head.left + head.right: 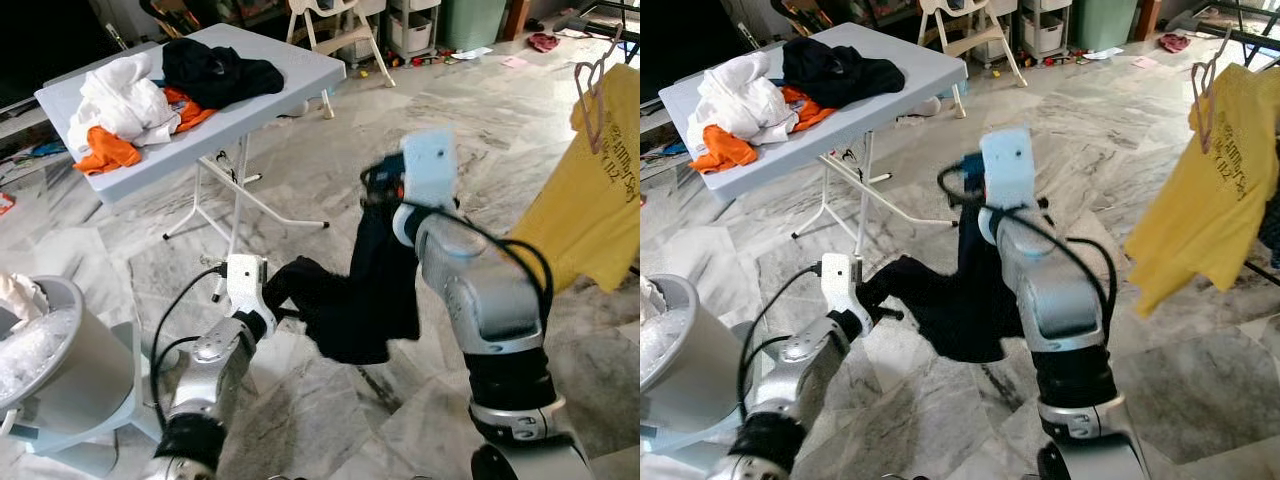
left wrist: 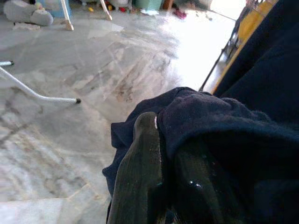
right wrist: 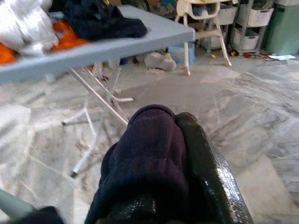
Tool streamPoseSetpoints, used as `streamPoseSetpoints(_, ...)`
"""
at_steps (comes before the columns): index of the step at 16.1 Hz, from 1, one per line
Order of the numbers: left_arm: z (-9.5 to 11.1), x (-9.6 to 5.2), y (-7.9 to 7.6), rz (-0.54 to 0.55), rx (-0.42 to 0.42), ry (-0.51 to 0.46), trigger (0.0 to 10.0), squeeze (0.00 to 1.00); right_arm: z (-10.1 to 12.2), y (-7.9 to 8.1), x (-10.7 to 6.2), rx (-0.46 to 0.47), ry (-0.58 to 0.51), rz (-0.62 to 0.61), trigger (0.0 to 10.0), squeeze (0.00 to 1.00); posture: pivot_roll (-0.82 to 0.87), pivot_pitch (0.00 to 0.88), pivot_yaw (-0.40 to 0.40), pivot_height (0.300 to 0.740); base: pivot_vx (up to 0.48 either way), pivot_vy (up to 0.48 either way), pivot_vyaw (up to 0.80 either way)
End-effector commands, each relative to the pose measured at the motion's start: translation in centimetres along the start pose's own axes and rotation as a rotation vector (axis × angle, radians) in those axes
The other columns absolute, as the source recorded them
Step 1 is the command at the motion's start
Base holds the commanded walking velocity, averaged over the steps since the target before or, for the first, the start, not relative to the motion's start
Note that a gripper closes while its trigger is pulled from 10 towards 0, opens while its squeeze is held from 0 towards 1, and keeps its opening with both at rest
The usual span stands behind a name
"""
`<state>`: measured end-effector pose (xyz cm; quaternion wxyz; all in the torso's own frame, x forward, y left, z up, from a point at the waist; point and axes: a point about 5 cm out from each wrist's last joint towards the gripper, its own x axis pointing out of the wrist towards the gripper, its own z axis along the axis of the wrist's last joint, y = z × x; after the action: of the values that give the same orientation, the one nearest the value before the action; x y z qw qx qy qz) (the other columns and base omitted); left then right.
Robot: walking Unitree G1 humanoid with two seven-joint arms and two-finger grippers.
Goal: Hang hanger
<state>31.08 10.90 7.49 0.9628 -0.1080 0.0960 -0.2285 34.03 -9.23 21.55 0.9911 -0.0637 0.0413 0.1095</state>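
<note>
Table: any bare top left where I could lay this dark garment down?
The table is bare along its right end, beside the black pile. The left half is crowded with white and orange clothes. Both grippers, left and right, grip the garment.

head stereo downward, wrist views close

The yellow shirt point(image 1: 590, 190) hanging up and to the right of the right gripper point(image 1: 378, 185) bears dark print, too small to read.
</note>
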Motion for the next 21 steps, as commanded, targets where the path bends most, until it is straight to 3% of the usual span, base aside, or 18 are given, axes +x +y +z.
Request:
streamPoseSetpoints(1,-0.1,-0.7,0.5,0.012,0.048,0.057,0.0,0.0,-0.8,0.3,0.2,-0.045,0.003,-0.004,0.0,0.0,-0.14,0.024,0.141,0.74,0.0,0.0,0.0)
streamPoseSetpoints(4,-2.0,-2.4,0.3,-0.062,0.139,0.257,0.0,0.0,-5.1,-0.5,0.2,-0.229,0.082,-0.047,0.0,0.0,-0.13,0.019,0.14,0.74,0.0,0.0,0.0)
streamPoseSetpoints(5,-2.2,-2.6,0.3,-0.071,0.151,0.275,0.0,0.0,-5.6,-0.6,0.1,-0.245,0.091,-0.048,0.0,0.0,-0.13,0.017,0.141,0.74,0.0,0.0,0.0)
streamPoseSetpoints(6,-2.9,-3.2,0.7,-0.06,0.155,0.313,0.0,0.0,-6.9,-0.8,0.0,-0.334,0.109,-0.052,0.0,0.0,-0.12,0.015,0.141,0.74,0.0,0.0,0.0)
streamPoseSetpoints(7,-3.5,-3.8,0.8,-0.059,0.154,0.349,0.0,0.0,-8.0,-0.9,-0.2,-0.366,0.133,-0.038,4.4,0.0,-0.13,0.014,0.141,0.74,0.0,0.0,0.0)
streamPoseSetpoints(8,-4.1,-4.3,0.9,-0.075,0.163,0.392,0.0,0.0,-9.0,-0.7,-0.5,-0.371,0.164,-0.002,10.0,0.0,-0.13,0.013,0.14,0.74,0.0,0.0,0.0)
streamPoseSetpoints(9,-4.4,-4.5,1.1,-0.068,0.165,0.411,0.0,0.0,-10.0,-0.6,-0.8,-0.359,0.192,0.035,10.0,1.0,-0.13,0.01,0.138,0.74,0.0,0.0,0.0)
streamPoseSetpoints(13,-3.0,-3.5,2.1,0.026,0.157,0.353,0.0,0.0,-12.3,0.3,-1.8,-0.356,0.264,0.189,10.0,1.0,-0.13,0.01,0.132,0.74,0.0,0.0,0.0)
streamPoseSetpoints(14,-1.3,-2.6,2.7,0.109,0.122,0.249,0.0,0.0,-13.0,0.3,-2.3,-0.356,0.295,0.277,10.0,1.0,-0.14,0.011,0.129,0.74,0.0,0.0,0.0)
streamPoseSetpoints(16,0.1,-2.0,3.2,0.161,0.092,0.163,0.0,0.0,-13.5,0.2,-2.8,-0.364,0.322,0.342,10.0,1.0,-0.14,0.012,0.129,0.74,0.0,0.0,0.0)
streamPoseSetpoints(17,1.0,-1.6,3.3,0.18,0.08,0.12,0.0,0.0,-14.0,-0.1,-3.1,-0.412,0.346,0.364,10.0,1.0,-0.15,0.012,0.126,0.74,0.0,0.0,0.0)
streamPoseSetpoints(19,2.1,-1.3,3.3,0.195,0.085,0.086,0.0,0.0,-15.7,-1.1,-3.6,-0.646,0.389,0.384,10.0,1.0,-0.14,0.013,0.124,0.74,0.0,0.0,0.0)
streamPoseSetpoints(21,2.5,-1.3,3.9,0.249,0.097,0.065,0.0,0.0,-16.9,-0.7,-4.9,-0.691,0.429,0.521,10.0,1.0,-0.14,0.014,0.125,0.74,0.0,0.0,0.0)
